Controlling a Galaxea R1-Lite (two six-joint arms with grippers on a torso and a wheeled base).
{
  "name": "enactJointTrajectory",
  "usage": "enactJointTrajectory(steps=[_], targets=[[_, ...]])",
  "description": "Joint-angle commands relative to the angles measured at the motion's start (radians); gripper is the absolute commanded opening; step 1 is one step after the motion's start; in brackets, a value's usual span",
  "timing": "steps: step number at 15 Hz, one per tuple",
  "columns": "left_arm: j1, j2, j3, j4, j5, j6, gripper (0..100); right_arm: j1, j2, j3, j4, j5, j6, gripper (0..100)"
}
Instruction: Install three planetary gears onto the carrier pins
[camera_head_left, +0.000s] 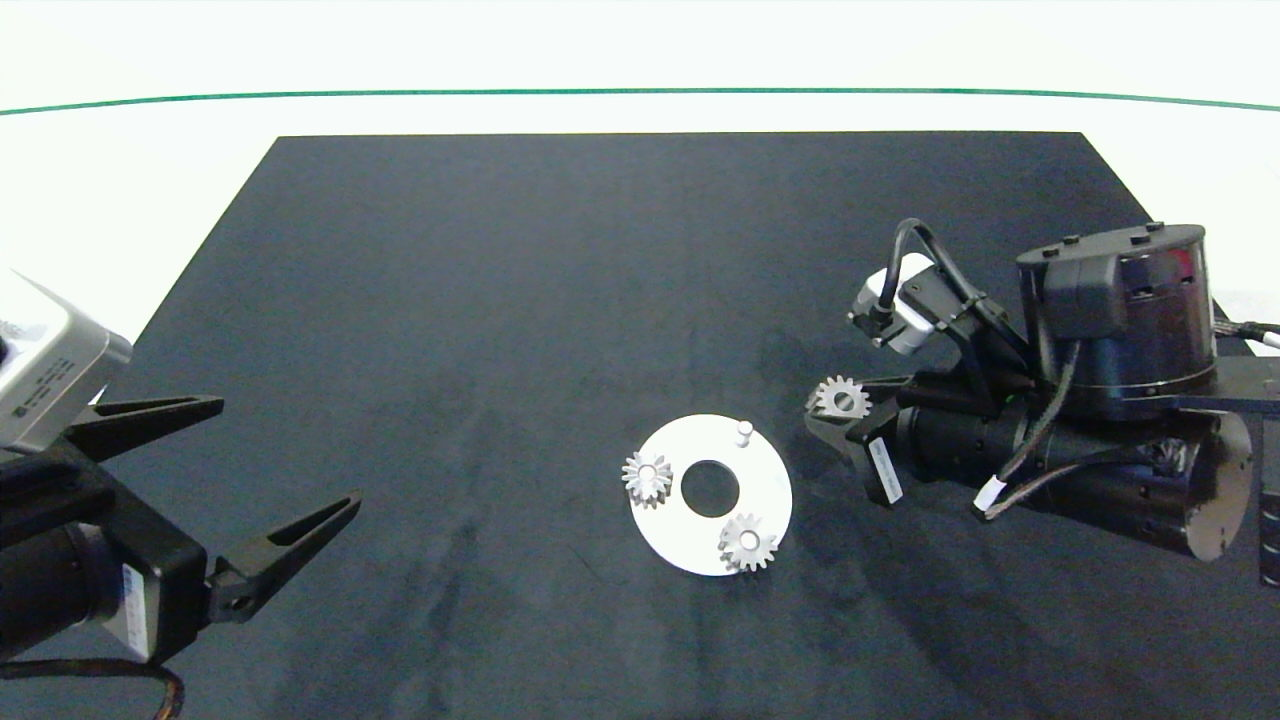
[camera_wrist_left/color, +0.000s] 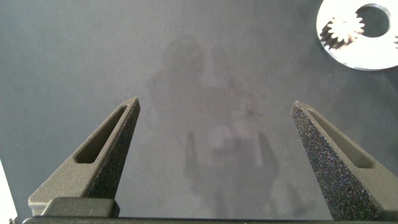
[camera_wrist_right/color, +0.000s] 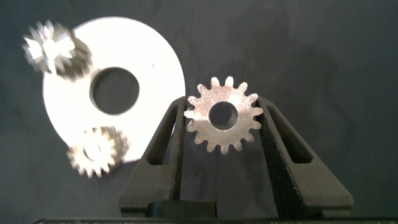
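Note:
A flat white ring-shaped disc (camera_head_left: 765, 480) lies on the black mat. Two planetary gears sit on its carrier pins: one at the left (camera_head_left: 647, 477) and one at the front right (camera_head_left: 748, 542). A third carrier pin (camera_head_left: 743, 432) stands bare at the back. My right gripper (camera_head_left: 832, 403) hovers just right of the disc, shut on a third silvery planetary gear (camera_wrist_right/color: 223, 116), held flat between the fingers. My left gripper (camera_wrist_left/color: 214, 121) is open far to the left, over bare mat; the disc (camera_wrist_left/color: 348, 53) shows at its view's corner.
The black mat (camera_head_left: 500, 300) covers most of the white table, with wide free room behind and left of the disc. A green line (camera_head_left: 640, 92) runs across the far table surface. The right arm's bulky wrist (camera_head_left: 1110, 400) hangs over the mat's right side.

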Motion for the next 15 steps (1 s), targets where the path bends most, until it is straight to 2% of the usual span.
enactJointTrajectory(steps=[1,6,15], targets=[[0.003,0.0,0.0,0.0,0.002,0.002,100,0.023,0.063,-0.054,0.001,-0.003,-0.001,7],[0.003,0.002,0.0,0.002,0.002,0.002,100,0.055,0.115,-0.075,0.001,-0.003,0.0,7],[0.005,0.0,0.0,0.0,0.002,0.002,100,0.058,0.184,-0.119,-0.003,-0.001,0.0,7]])
